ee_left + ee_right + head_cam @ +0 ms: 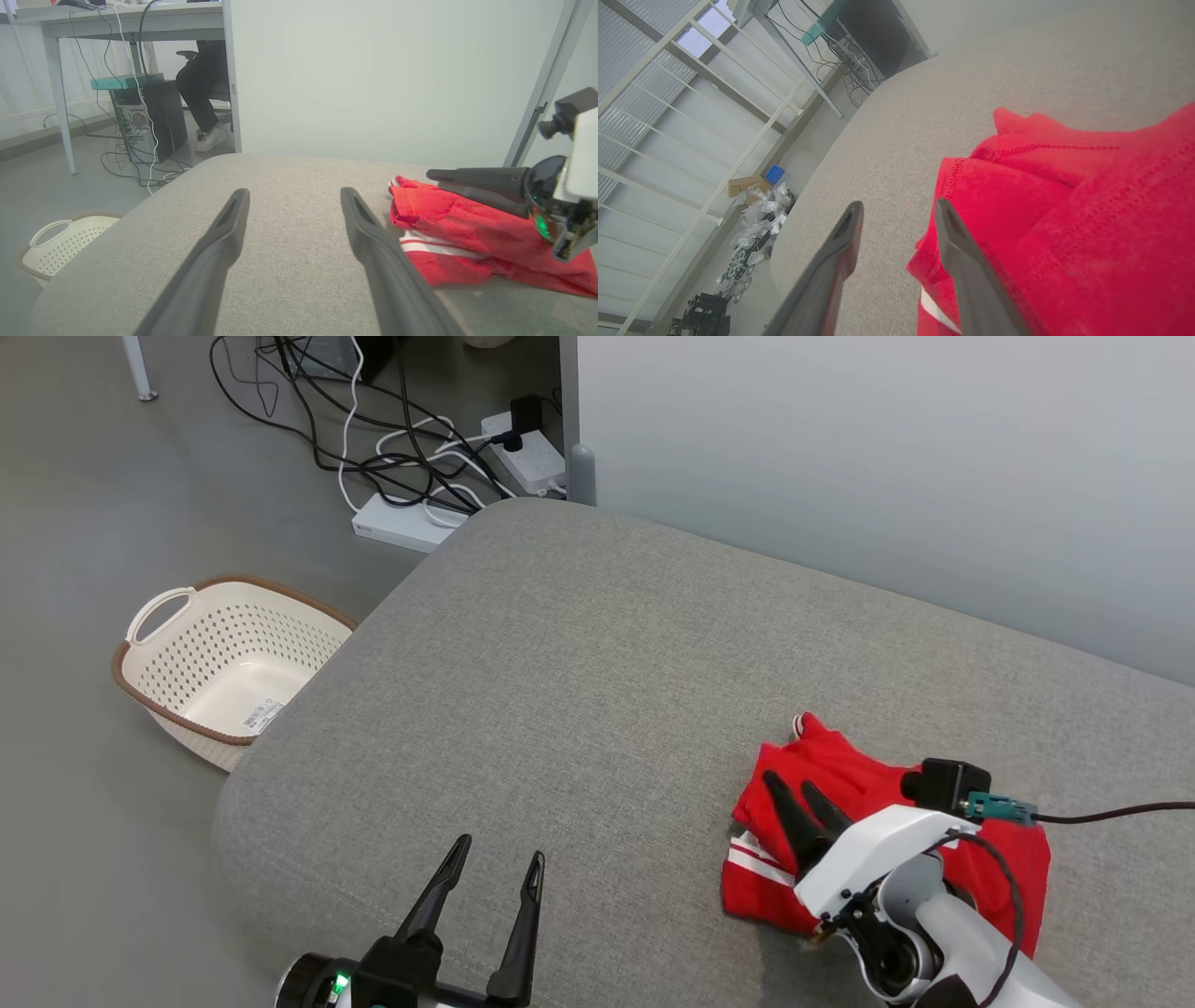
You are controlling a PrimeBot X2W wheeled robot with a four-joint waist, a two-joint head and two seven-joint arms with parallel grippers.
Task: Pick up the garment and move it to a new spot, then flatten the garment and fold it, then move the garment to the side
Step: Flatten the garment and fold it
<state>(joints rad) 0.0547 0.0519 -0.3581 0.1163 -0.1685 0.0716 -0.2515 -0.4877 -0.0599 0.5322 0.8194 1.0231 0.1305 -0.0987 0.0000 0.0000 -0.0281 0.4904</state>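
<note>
Two claws, near one first. My left gripper [499,849] hangs over bare cushion [607,663], fingers spread wide, nothing in them. My right gripper [789,781] sits low over the garment [859,770] with its fingers parted a moderate way. In the wrist view one finger lies across red cloth and the other over grey. I see no cloth pinched between them, so I count it as holding nothing.

Garment: red, with white stripes at the near edge. It lies as a compact layered bundle on the right part of the cushion, well apart from my left claw.

Judgement: the fold looks done or nearly so, and the carry to the side comes next. To do it well, I should take the bundle at a folded edge and get every layer between the fingers. Then lift low and level, so the stack does not fall open.

Past the cushion's left edge, on the floor, stands a pale perforated basket [280,592] with a brown rim. It holds only a label [261,714] stuck to its bottom. Farthest out are a power strip [534,459] and tangled cables [401,434].
</note>
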